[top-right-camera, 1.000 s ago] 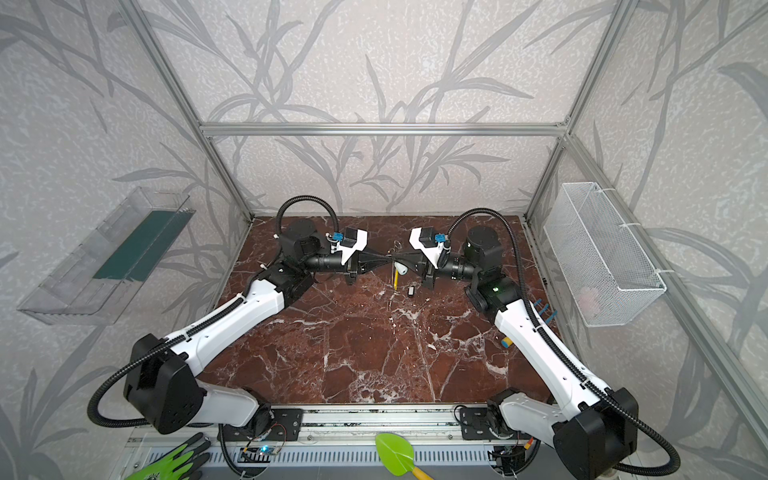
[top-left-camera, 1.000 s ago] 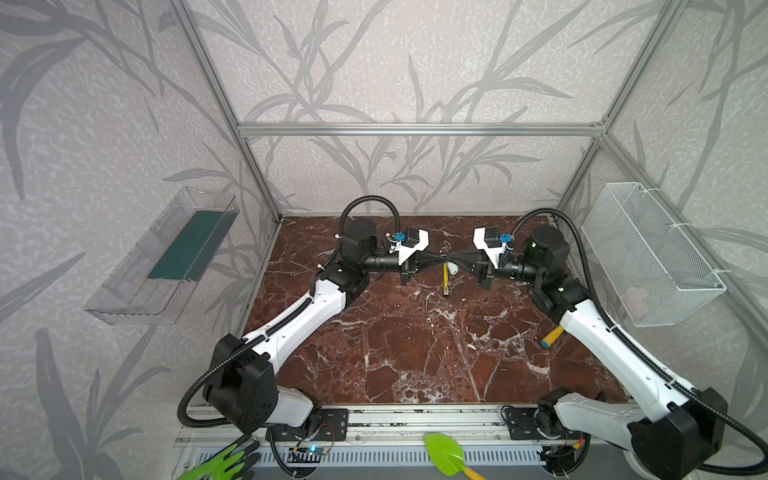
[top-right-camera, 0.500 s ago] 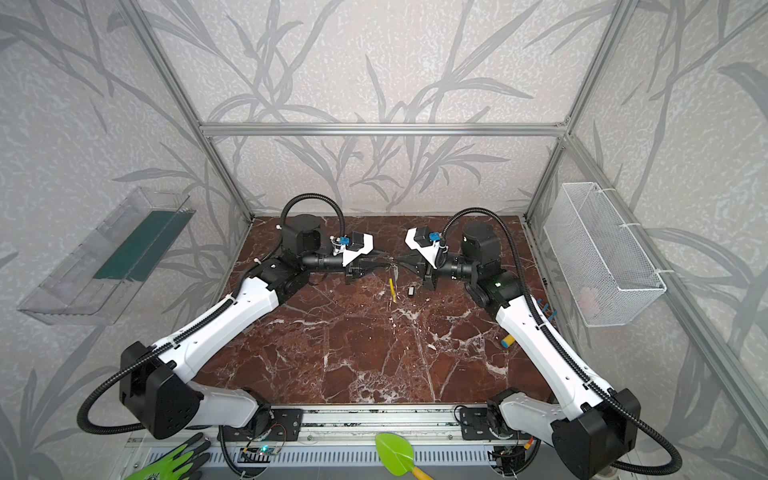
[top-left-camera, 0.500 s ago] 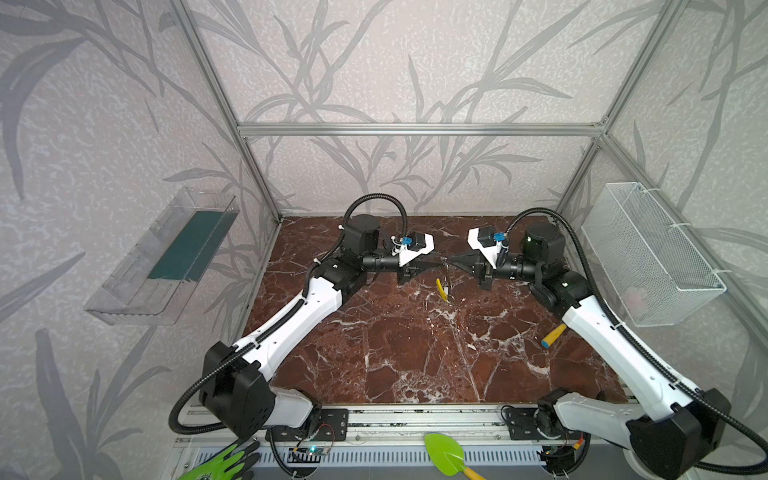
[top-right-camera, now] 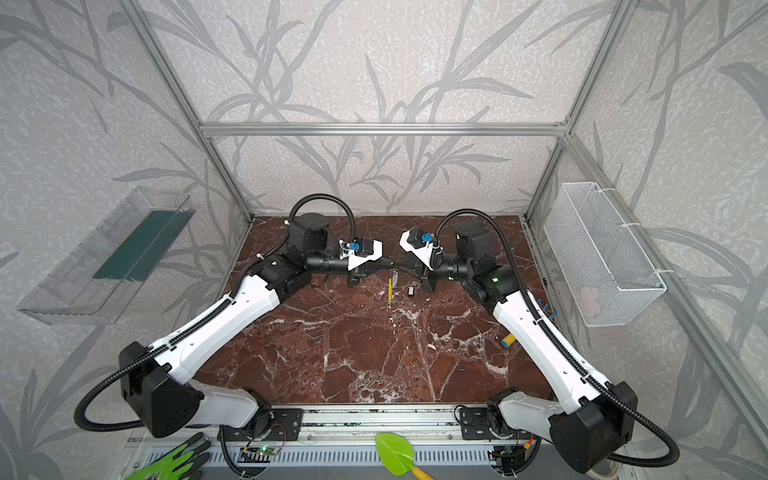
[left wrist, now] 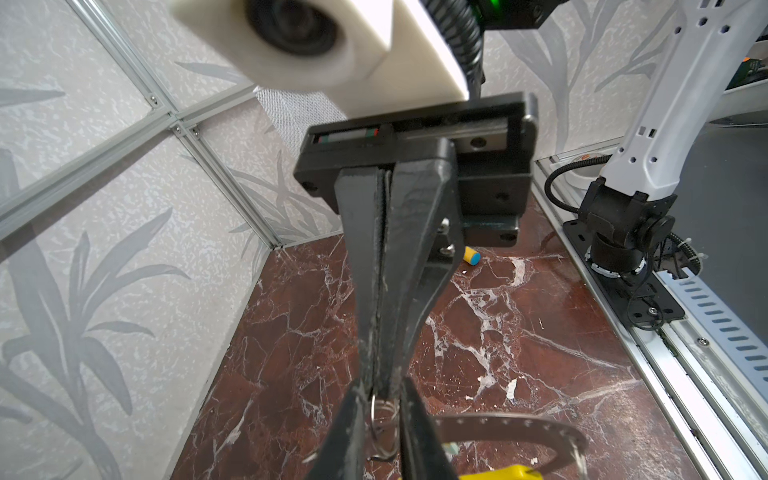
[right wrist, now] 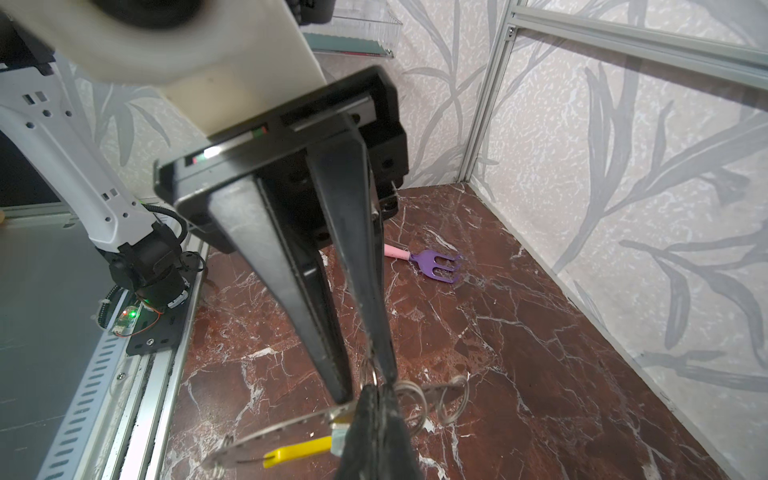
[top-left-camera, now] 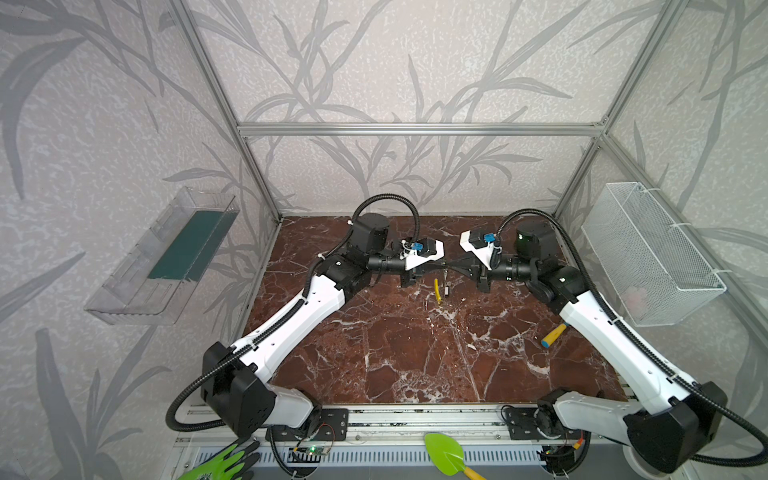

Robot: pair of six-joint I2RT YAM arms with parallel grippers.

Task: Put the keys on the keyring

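The red marble table [top-left-camera: 415, 365] carried both arms, whose tips met above its far middle. On the right wall a white wire basket [top-left-camera: 648, 249] held one pale pink thing [top-left-camera: 635, 297]. On the left wall a clear plastic tray [top-left-camera: 137, 291] held a dark green sheet [top-left-camera: 187, 245]. The right pincer [top-left-camera: 454, 264] was clamped fully closed on the keyring [left wrist: 511, 422], a grey notched hoop with a yellow sleeve [right wrist: 297, 451] hanging below the tips. The left pincer [top-left-camera: 439, 264] had its jaws slightly apart around a small wire ring [left wrist: 383, 419]; whether it gripped the ring could not be told. The keys [right wrist: 338, 434] hung at that meeting point, their pale tag just beside the right pincer.
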